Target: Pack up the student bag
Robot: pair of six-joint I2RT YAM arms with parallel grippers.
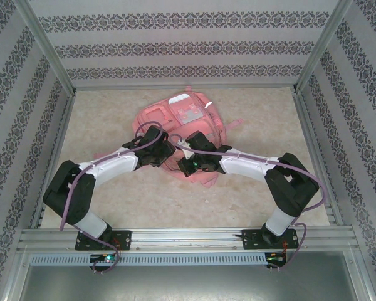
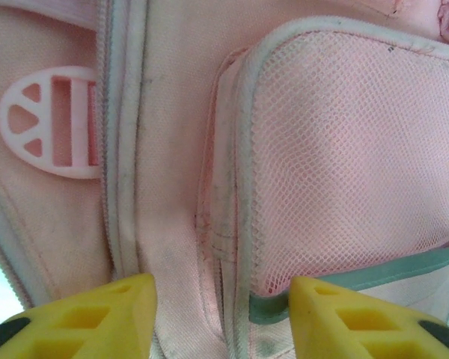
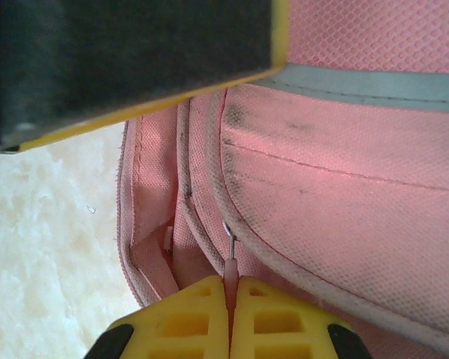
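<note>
Pink student bag [image 1: 189, 119] lying flat on the beige surface [image 1: 113, 194], left gripper [image 1: 154, 148] and right gripper [image 1: 190, 163] both over its near half, patterned walls [image 1: 175, 44] on three sides

The bench [image 1: 257, 194] has a pale, marble-like beige surface. One pink student bag [image 1: 188, 116] lies flat on it, near the middle, toward the far edge.
</note>
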